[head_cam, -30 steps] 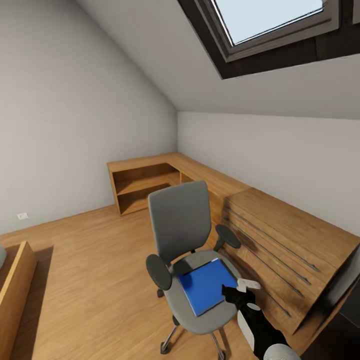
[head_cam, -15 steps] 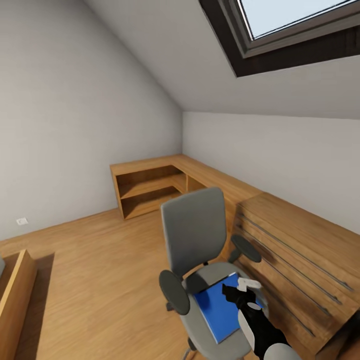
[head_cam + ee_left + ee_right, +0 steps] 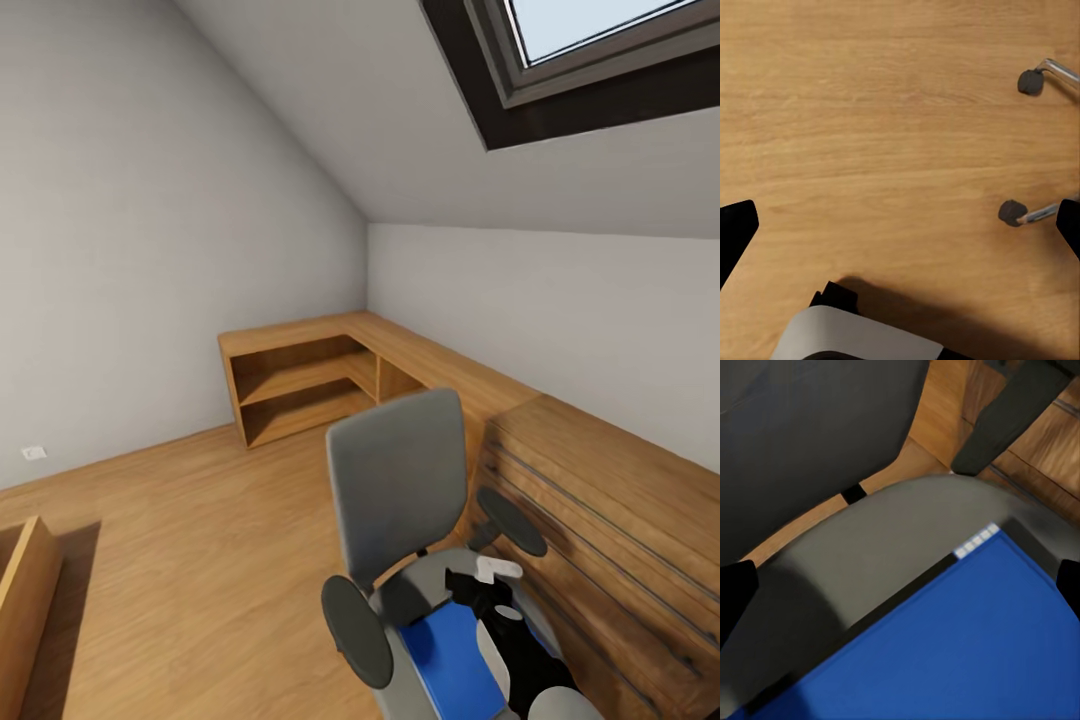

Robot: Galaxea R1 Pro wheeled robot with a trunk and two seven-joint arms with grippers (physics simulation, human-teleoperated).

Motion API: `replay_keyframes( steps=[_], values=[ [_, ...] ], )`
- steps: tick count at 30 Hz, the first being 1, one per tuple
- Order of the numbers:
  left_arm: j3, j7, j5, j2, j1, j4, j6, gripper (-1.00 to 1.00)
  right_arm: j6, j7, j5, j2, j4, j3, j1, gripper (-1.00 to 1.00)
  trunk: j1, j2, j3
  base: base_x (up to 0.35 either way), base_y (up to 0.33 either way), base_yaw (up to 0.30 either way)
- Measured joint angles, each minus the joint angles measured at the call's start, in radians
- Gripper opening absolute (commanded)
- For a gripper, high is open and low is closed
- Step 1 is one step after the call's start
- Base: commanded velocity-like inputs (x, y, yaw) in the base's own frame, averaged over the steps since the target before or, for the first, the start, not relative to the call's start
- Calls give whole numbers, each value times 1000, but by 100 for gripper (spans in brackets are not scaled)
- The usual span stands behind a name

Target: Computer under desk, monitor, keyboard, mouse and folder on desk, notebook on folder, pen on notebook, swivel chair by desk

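The grey swivel chair (image 3: 398, 482) stands in the lower middle of the head view, its back toward the wooden units. On its seat (image 3: 870, 559) lies the blue folder (image 3: 452, 655), flat, with its far corner near the backrest. My right gripper (image 3: 486, 584) hovers just above the folder's (image 3: 967, 641) far edge and is open (image 3: 900, 589), with nothing between its fingers. My left gripper (image 3: 900, 229) is open too, pointing down at bare wooden floor beside two of the chair's casters (image 3: 1011, 212).
Low wooden corner shelving (image 3: 300, 378) runs along the far walls. A wooden drawer unit (image 3: 610, 520) stands close on the chair's right. Another wooden piece (image 3: 22, 600) sits at the left edge. A skylight (image 3: 600, 40) is set in the sloped ceiling. Open floor lies to the left.
The head camera has moved forward and to the left, so the chair and folder sit lower in the picture. My right gripper now hangs over the folder's far end, near the backrest.
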Motion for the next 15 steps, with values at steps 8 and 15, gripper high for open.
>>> replay_keyframes(
  steps=[8,15],
  values=[
    [1,1,1,0,0,-2,-7,100,10,-5,1,-9,1,-3,0,100,0,0,0,29,2,0],
    [1,2,1,0,0,-3,-15,100,37,-28,1,-15,2,-4,0,100,0,0,0,5,0,0]
  ],
)
